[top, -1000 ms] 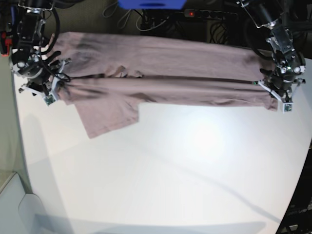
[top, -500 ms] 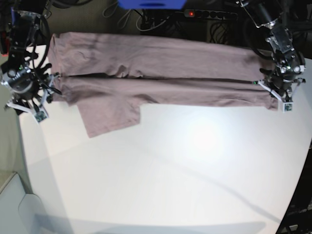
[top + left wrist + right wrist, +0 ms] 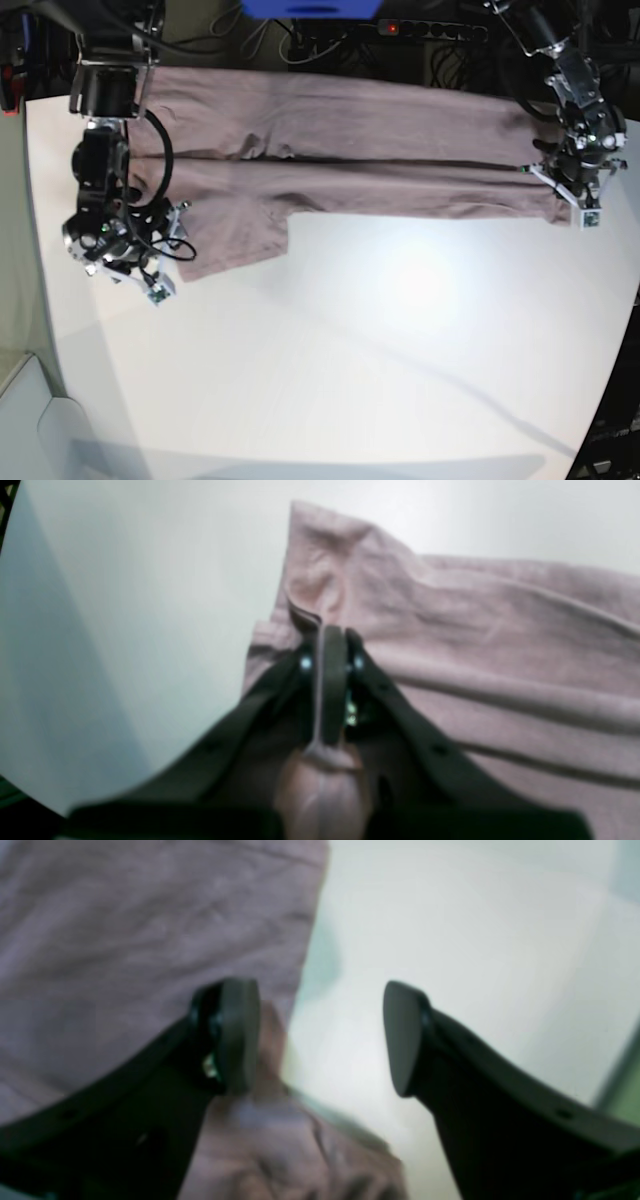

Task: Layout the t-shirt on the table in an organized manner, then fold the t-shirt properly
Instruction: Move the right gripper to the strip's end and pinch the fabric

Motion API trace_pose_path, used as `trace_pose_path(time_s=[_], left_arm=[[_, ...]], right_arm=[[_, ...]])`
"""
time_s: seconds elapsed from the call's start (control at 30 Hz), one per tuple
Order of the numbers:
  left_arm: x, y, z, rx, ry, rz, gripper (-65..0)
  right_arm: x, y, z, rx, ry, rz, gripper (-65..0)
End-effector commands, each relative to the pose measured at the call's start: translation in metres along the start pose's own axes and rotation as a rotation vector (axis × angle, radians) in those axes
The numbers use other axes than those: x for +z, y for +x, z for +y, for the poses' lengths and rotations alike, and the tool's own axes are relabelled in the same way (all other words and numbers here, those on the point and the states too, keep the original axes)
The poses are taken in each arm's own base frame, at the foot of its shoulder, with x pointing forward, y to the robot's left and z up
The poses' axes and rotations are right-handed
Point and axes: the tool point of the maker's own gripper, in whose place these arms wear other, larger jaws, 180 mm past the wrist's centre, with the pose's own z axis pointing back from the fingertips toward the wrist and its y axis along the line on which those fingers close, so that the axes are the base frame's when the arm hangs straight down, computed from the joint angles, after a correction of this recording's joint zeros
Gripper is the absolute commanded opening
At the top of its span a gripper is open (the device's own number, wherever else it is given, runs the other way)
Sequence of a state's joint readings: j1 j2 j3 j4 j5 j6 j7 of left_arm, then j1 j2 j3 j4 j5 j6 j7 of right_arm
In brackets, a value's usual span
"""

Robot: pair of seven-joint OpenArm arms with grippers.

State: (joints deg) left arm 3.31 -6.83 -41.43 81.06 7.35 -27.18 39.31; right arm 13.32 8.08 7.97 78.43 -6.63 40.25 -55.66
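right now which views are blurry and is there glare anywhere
Both wrist views are soft: the left gripper and right gripper are blurred up close, the t-shirt behind only slightly sharper. The base view is sharp but bends the table edges, with a bright glare patch mid-table.

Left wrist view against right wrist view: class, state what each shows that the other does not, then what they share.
Left wrist only: the left tool shut on a fold of the t-shirt. Right wrist only: the right tool open, holding nothing, one finger over the cloth edge and the other over bare table. Both: pink shirt lying on white table.
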Motion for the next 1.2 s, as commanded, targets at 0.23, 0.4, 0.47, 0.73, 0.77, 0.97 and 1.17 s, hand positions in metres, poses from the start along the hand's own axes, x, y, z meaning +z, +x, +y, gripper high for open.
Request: trace_pose_path(time_s=[0.23,0.4,0.47,0.73,0.77,0.97,1.17], left_arm=[[0.002,0.002,0.008,-0.014,0.022,0.009,-64.8],[0.002,0.002,0.008,-0.014,0.022,0.009,-64.8],[0.002,0.002,0.008,-0.014,0.022,0.009,-64.8],[0.002,0.002,0.008,-0.014,0.022,0.009,-64.8],[0.002,0.002,0.008,-0.014,0.022,0.009,-64.8],[0.002,0.002,0.008,-0.014,0.022,0.007,-64.8],[0.002,0.003,0.008,-0.013,0.022,0.004,-64.8]], right_arm=[[-0.002,0.009,0.003,-0.017,0.012,-0.027,-26.2],[-0.011,0.0,0.02,-0.03,0.055,-0.005,-35.6],[-0.012,0.0,0.022,-0.032,0.059,-0.019,-47.3],[-0.002,0.007,0.019,-0.018,0.03,-0.051,-65.0],[0.006,0.007,0.016,-0.008,0.008,-0.052,-65.0],[0.057,0.015,0.0,0.043,-0.13,-0.07,-65.0],[0.099,0.003,-0.012,0.078,-0.247,-0.031,-65.0]])
